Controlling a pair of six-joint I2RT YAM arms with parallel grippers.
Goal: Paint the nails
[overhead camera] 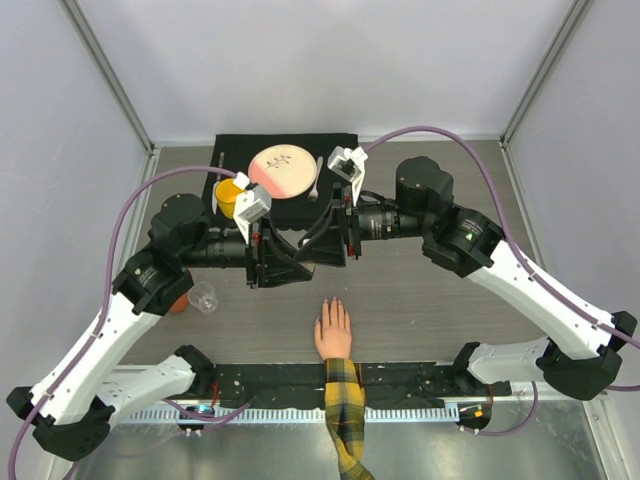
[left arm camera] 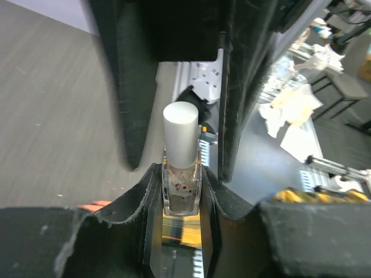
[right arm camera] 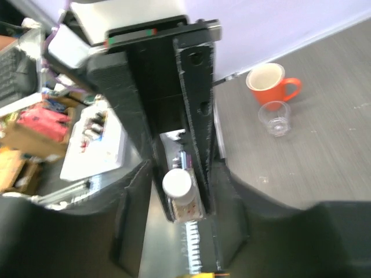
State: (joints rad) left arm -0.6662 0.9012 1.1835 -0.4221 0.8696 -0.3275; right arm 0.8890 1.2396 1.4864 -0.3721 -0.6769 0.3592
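A flesh-coloured hand (overhead camera: 333, 330) in a yellow-and-black plaid sleeve (overhead camera: 344, 400) lies palm down at the table's near edge. Its small pinkish nails (overhead camera: 331, 303) point toward the grippers. Above and beyond the fingertips the two grippers meet tip to tip. My left gripper (left arm camera: 181, 174) (overhead camera: 300, 268) is shut on a small clear bottle (left arm camera: 182, 188) flecked with red. The bottle's white cap (left arm camera: 181, 133) (right arm camera: 177, 184) points at my right gripper (right arm camera: 182, 165) (overhead camera: 312, 248). That gripper is open, its fingers straddling the cap with a gap on each side.
An orange mug (right arm camera: 269, 84) (overhead camera: 178, 303) and a clear plastic cup (right arm camera: 276, 117) (overhead camera: 203, 296) stand left of the hand. At the back a black mat (overhead camera: 330, 145) carries a pink plate (overhead camera: 283, 170), a yellow cup (overhead camera: 228, 195) and a fork (overhead camera: 317, 180).
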